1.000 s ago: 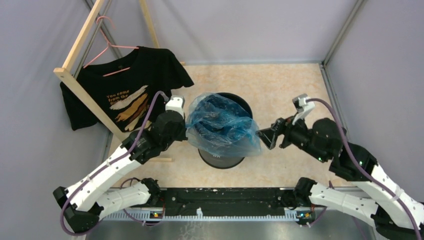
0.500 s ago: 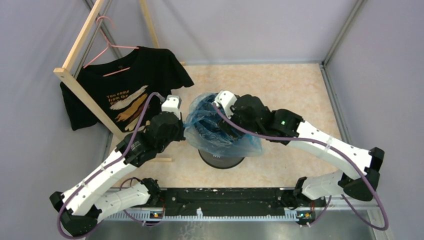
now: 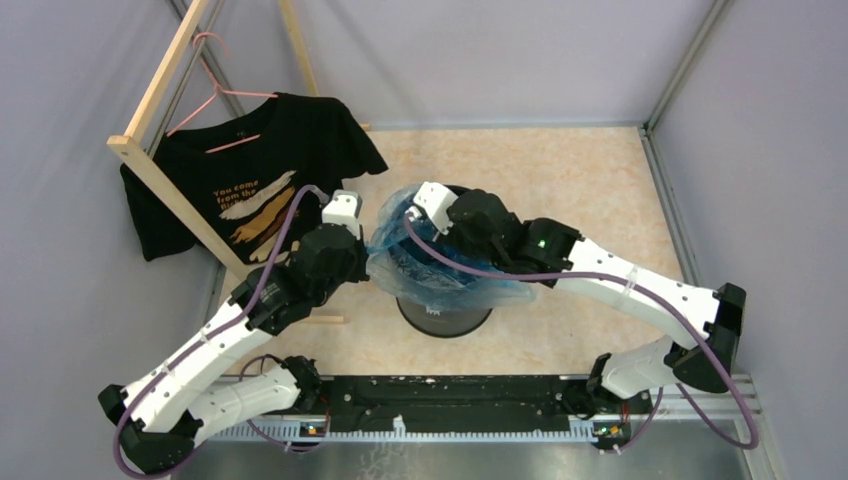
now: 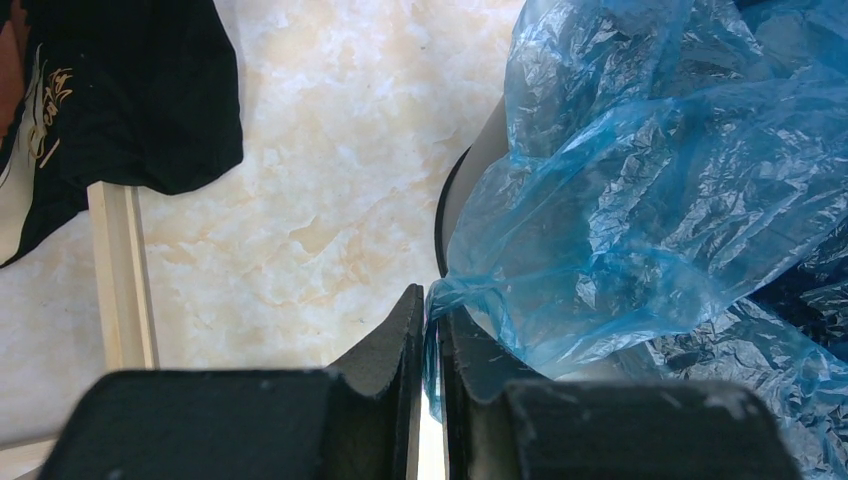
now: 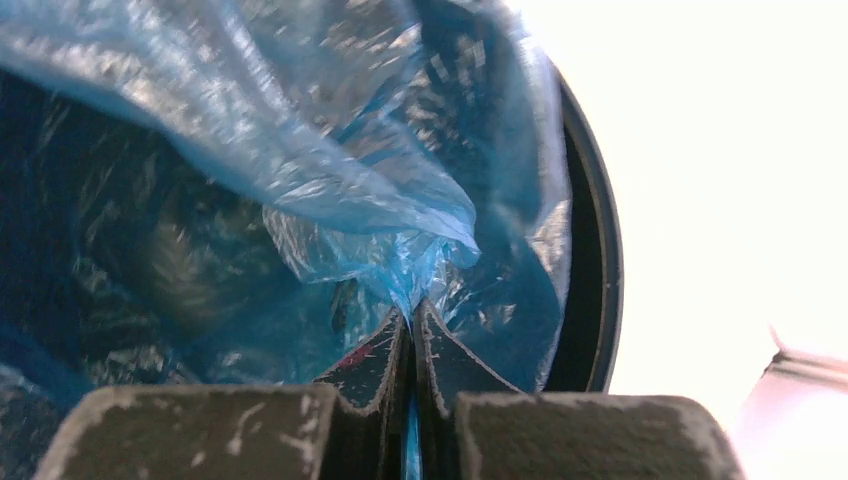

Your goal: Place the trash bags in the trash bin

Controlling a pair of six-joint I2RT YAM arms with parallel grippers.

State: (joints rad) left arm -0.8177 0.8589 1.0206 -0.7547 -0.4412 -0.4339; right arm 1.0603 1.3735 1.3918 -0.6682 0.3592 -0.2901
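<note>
The trash bag (image 3: 452,272) is thin, crinkly, translucent light-blue plastic. It is draped over the mouth of the trash bin (image 3: 443,322), a dark round cylinder standing mid-table between the two arms. The film spills over the bin's near and right rim and sags into the opening, and its folds catch glare and let the dark interior show through.

The left gripper (image 4: 428,335) has its black fingers pinched together on a twisted corner of the bag just outside the bin's left rim. The film there is gathered into a narrow strand. The right gripper (image 5: 410,335) reaches in from the right and is clamped on a bunched fold over the opening, inside the rim. Blue film shows in the slit between its fingers.

From above, the right wrist and its purple cable cover much of the bin's mouth and hide that gripper's fingers. How deep the bag reaches inside cannot be made out. The right side of the right wrist view is washed out white.

At the far left, a black T-shirt (image 3: 255,180) with printed lettering hangs on a pink hanger (image 3: 215,95) from a pale wooden rack (image 3: 165,180). The table (image 3: 570,180) is beige and marble-patterned.
</note>
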